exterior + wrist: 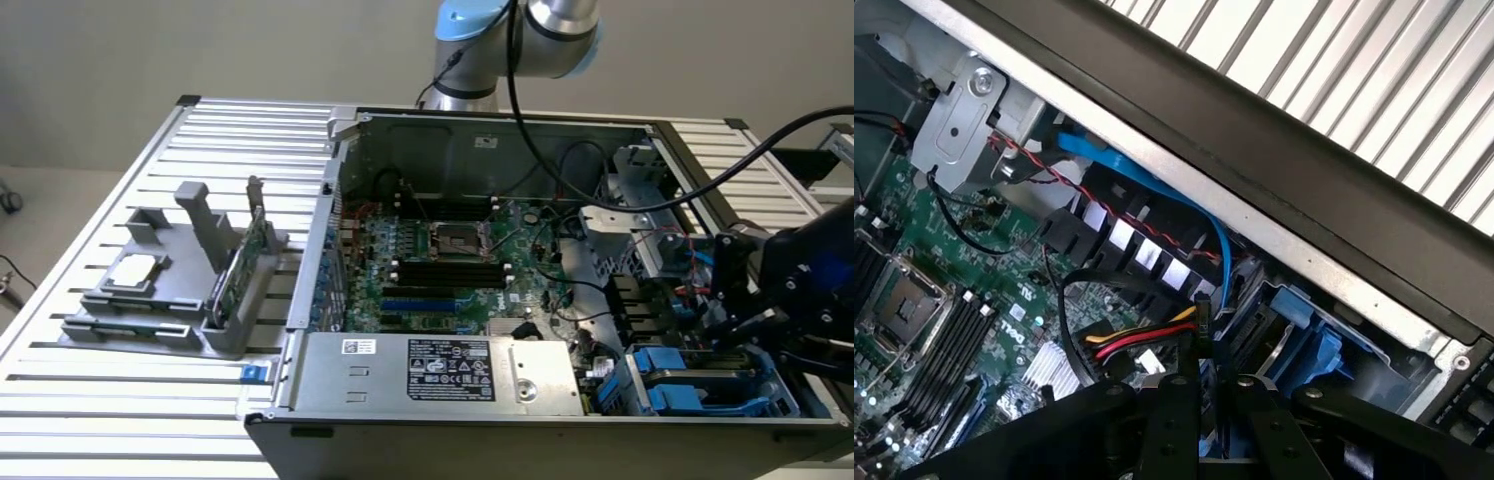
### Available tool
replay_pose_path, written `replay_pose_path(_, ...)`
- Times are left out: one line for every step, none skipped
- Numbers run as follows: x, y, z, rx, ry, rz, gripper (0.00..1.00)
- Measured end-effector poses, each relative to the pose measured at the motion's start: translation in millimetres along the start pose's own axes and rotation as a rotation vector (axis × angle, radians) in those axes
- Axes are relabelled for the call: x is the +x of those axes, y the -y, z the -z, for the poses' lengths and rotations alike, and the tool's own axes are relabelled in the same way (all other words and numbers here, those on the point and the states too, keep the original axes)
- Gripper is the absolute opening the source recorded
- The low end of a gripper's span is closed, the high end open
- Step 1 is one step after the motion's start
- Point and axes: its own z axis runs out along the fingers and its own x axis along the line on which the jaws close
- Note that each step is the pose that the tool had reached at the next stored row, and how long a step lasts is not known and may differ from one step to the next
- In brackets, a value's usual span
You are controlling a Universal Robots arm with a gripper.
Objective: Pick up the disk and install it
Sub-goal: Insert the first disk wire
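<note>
**Robot arm works over drive bay of opened computer case**

The robot's black claw hangs low over the near right corner of the open grey metal computer case, as the exterior view shows it, its two fingers drawn close together with only a thin gap between them; whether anything is pinched there cannot be told. Just beside the claw, the disk, a flat silver drive framed by a blue plastic carrier, sits in the case's drive bay, next to a bundle of red, yellow and black wires. A light-blue flat cable runs along the case wall nearby. Farther left lies the green motherboard with its square processor socket, and nearer, the silver power supply box. Outside the case, at the exterior view's left, a grey plastic holder stands on the white slatted bench.
</note>
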Motion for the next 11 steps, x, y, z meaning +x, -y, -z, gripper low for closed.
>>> replay_pose_path(0.1, 0.1, 0.9, -0.0012, -0.0008, -0.004, 0.16)
replay_pose_path(0.2, 0.1, 2.0, -0.0031, -0.0020, -0.008, 0.16)
replay_pose_path(0.4, 0.1, 3.3, -0.0052, -0.0034, -0.014, 0.16)
replay_pose_path(0.5, 0.1, 4.4, -0.0072, -0.0046, -0.019, 0.16)
replay_pose_path(0.7, 0.0, 5.4, -0.0091, -0.0055, -0.025, 0.16)
replay_pose_path(0.8, 0.0, 6.1, -0.0103, -0.0057, -0.030, 0.16)
replay_pose_path(0.8, 0.0, 6.6, -0.0110, -0.0056, -0.034, 0.16)
replay_pose_path(0.8, 0.0, 6.9, -0.0114, -0.0057, -0.039, 0.16)
replay_pose_path(0.9, 0.0, 7.0, -0.0117, -0.0057, -0.042, 0.16)
replay_pose_path(0.9, 0.1, 7.1, -0.0118, -0.0059, -0.045, 0.16)
replay_pose_path(0.9, 0.1, 7.2, -0.0119, -0.0059, -0.048, 0.16)
